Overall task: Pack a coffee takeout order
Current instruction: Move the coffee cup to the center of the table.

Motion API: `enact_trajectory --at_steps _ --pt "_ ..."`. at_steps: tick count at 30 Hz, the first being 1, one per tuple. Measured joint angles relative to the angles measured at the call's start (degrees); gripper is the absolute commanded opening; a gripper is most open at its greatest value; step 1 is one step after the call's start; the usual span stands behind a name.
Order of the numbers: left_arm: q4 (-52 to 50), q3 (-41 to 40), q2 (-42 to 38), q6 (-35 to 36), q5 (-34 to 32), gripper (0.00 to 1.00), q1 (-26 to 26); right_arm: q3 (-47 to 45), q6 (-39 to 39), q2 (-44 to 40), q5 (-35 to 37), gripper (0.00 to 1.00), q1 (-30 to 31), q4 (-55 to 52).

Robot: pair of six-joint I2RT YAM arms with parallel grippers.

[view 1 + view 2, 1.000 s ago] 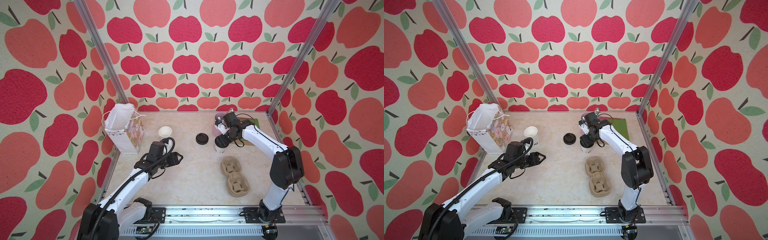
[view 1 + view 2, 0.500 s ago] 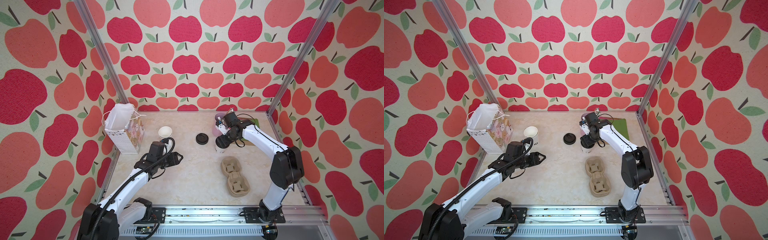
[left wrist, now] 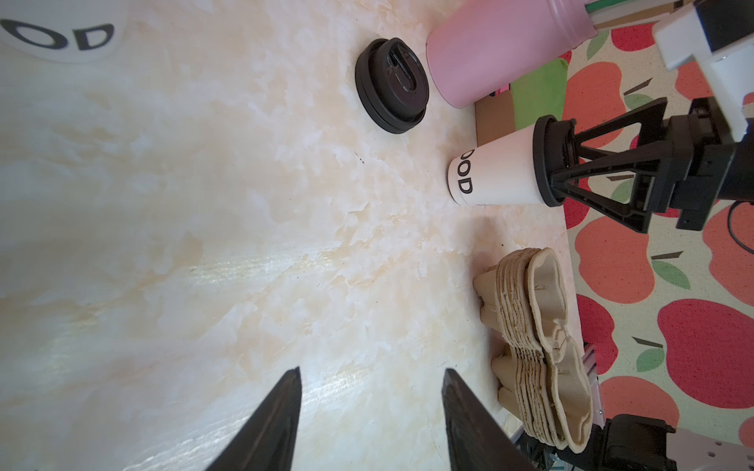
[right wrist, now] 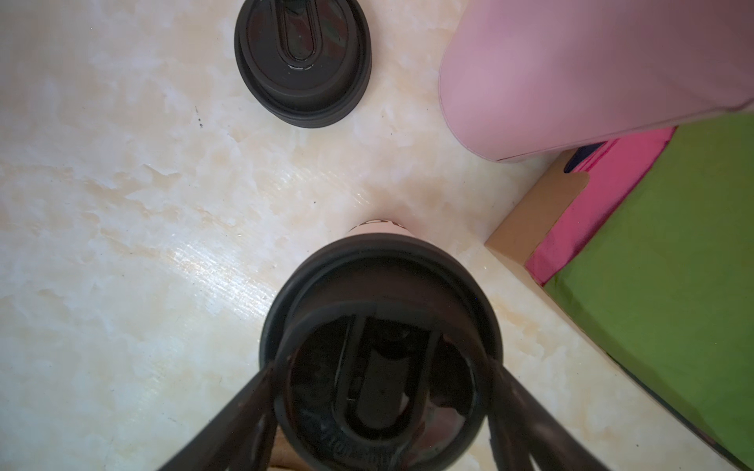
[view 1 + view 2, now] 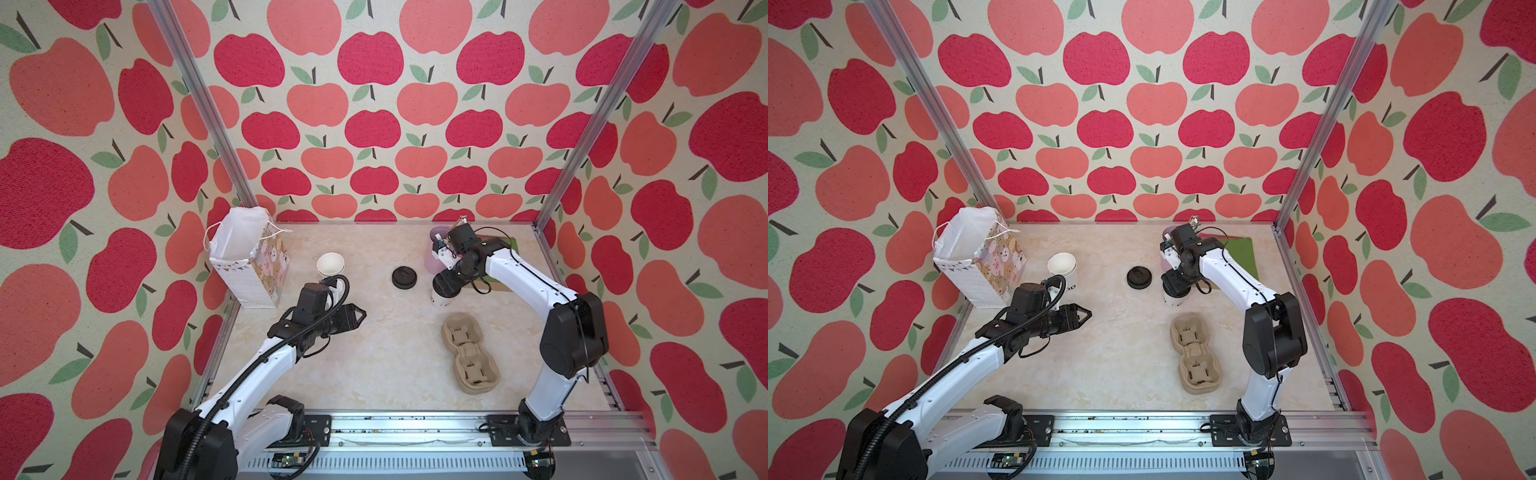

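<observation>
Nothing obvious has shifted since a second ago: both arms and every item sit where they were.

Right gripper (image 3: 553,160): points down over the white paper cup (image 3: 497,175), with one finger on each side of the black lid (image 4: 379,293) seated on it. The tips sit at the lid's rim. Whether they press it or merely flank it, the views don't settle. The cup stands upright on the marble tabletop (image 5: 374,374), lettering toward the left arm.

Cup position: between the loose black lid (image 5: 404,277) and the green napkin (image 5: 1246,249), near the pink cylindrical holder (image 5: 432,253). It is just behind the pulp carrier stack (image 5: 469,353), not touching it (the left wrist view shows several carriers nested, top wells empty).

Green napkin: lies flat on pink napkins (image 4: 604,179) over a cardboard sheet (image 4: 534,212), by the right wall.

Left gripper (image 3: 371,371): jaws apart with nothing between them, held tilted, about halfway between straight down and level, above bare tabletop and aimed toward the carrier side.

Second white cup (image 5: 330,264): no lid, upright beside the animal-print gift bag (image 5: 266,266), just behind the left wrist.
</observation>
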Motion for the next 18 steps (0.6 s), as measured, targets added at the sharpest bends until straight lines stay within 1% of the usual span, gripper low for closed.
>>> enact_trajectory --at_steps 18 --pt "-0.1 0.0 0.0 0.0 0.0 0.59 0.1 1.8 0.0 0.0 -0.3 0.83 0.0 -2.1"
